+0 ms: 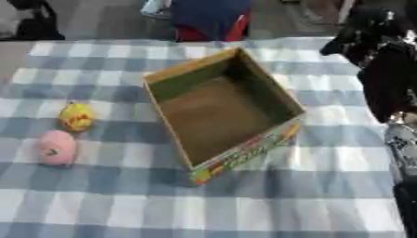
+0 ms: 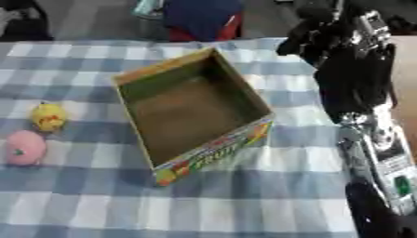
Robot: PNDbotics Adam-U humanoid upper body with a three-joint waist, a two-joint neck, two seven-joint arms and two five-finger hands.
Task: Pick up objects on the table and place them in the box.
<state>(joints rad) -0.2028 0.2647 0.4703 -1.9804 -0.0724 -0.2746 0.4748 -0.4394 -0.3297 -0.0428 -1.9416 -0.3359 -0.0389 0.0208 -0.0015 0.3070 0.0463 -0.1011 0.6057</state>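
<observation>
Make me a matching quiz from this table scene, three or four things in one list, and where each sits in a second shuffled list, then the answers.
Things:
1. yellow round toy
2. pink round toy
3. open cardboard box
4. right robot hand

Places:
A. raised beyond the box's far right corner
B. middle of the checked tablecloth
C. left side, nearest the table's front
D. left side, just behind the pink one

Pairs: 1-D, 2-C, 3-B, 4-A

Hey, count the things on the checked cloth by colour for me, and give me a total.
Yellow: 1, the yellow toy
Pink: 1, the pink toy
Brown cardboard: 1, the box, nothing visible inside
Total: 3
</observation>
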